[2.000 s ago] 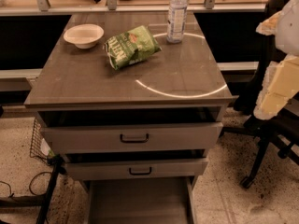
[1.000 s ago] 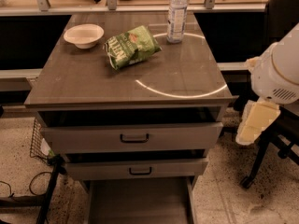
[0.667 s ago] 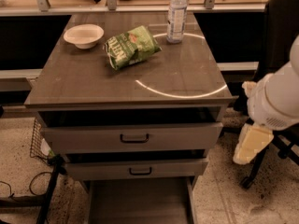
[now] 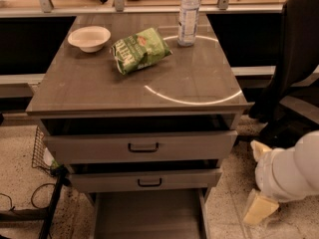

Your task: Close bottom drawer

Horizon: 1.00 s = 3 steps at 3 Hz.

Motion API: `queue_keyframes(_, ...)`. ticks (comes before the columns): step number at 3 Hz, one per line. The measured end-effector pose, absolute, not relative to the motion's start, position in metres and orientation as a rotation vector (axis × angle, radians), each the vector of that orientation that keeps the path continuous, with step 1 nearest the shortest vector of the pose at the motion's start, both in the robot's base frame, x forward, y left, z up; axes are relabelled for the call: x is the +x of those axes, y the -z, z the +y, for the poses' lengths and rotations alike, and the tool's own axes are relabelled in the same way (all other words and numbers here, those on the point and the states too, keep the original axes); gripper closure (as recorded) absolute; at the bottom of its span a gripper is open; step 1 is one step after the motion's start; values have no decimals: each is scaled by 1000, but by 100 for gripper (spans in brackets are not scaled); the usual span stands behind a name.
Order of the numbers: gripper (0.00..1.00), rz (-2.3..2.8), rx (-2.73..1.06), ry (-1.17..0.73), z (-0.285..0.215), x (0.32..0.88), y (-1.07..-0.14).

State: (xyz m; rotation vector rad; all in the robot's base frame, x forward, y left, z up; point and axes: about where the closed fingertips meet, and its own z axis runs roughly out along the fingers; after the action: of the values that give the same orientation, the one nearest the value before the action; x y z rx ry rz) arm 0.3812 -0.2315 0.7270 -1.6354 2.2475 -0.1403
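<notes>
Your gripper [image 4: 260, 207] hung low on the right of the cabinet [image 4: 99, 91], near the floor [image 4: 227, 218] and beside the drawer stack, touching none of it. Its jaws stood wide open.

That low station made sense for the job. The bottom drawer [image 4: 147, 215] was pulled far out at the cabinet's foot, its flat grey floor bare, and its front ran off the lower edge of view. By my reading you had not yet made contact. The gripper was to the side of the drawer, not ahead of it, so you would have needed to come round to the front and push straight back.

Above it, the middle drawer [image 4: 144, 180] and the top drawer [image 4: 142, 146] each showed a dark gap over the front, so both looked slightly ajar. You were to leave their handles alone.

Further out, the black chair [image 4: 299, 59] stood just behind your arm and limited room on that side. On the top sat a bowl [image 4: 89, 36], a green bag [image 4: 141, 49] and an upright water bottle [image 4: 189, 15]. A hard shove could have rocked the bottle, so a gentle push suited.
</notes>
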Motion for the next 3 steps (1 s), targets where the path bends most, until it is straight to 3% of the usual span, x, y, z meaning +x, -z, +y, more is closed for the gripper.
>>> queue_keyframes(1,0,2262,-1584,76,-225,357,-667)
queue_keyframes(3,0,2254,-1559,39,-229,359,-646)
